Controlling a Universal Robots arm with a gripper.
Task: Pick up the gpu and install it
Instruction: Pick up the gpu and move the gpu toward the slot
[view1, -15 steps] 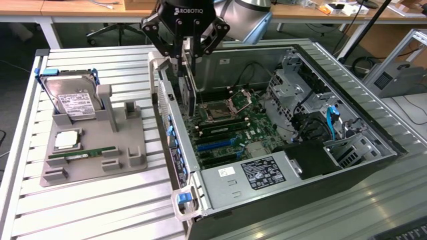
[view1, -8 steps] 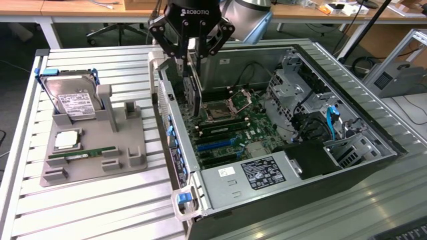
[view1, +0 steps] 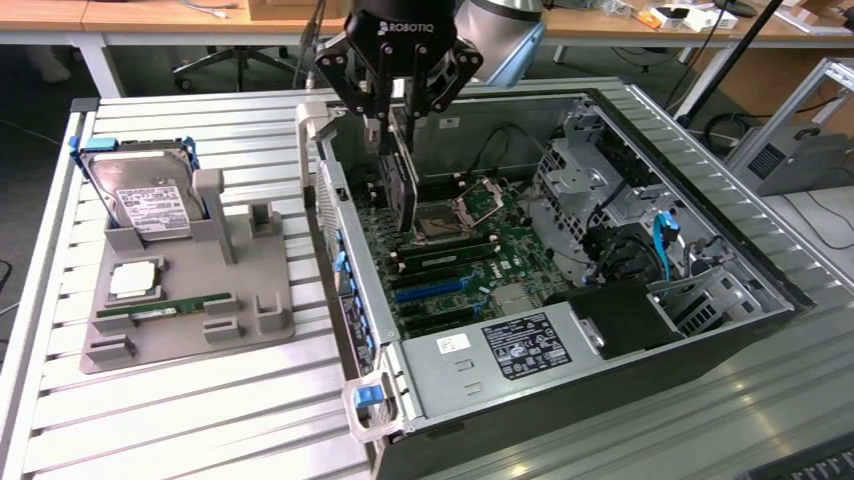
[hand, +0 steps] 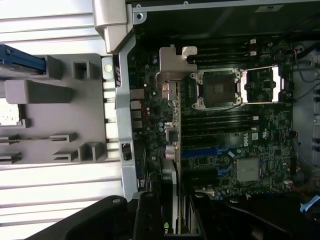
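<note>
Exterior view: gripper marked ROBOTIQ grips the gpu.

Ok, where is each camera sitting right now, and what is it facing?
Exterior view: off the arm, high up, looking down at the open computer case and grey parts tray; the gripper shows, holding the gpu on edge.
Wrist view: on the wrist, looking down past the gripper at the motherboard.
Shared: gripper, gpu, motherboard, parts tray.
</note>
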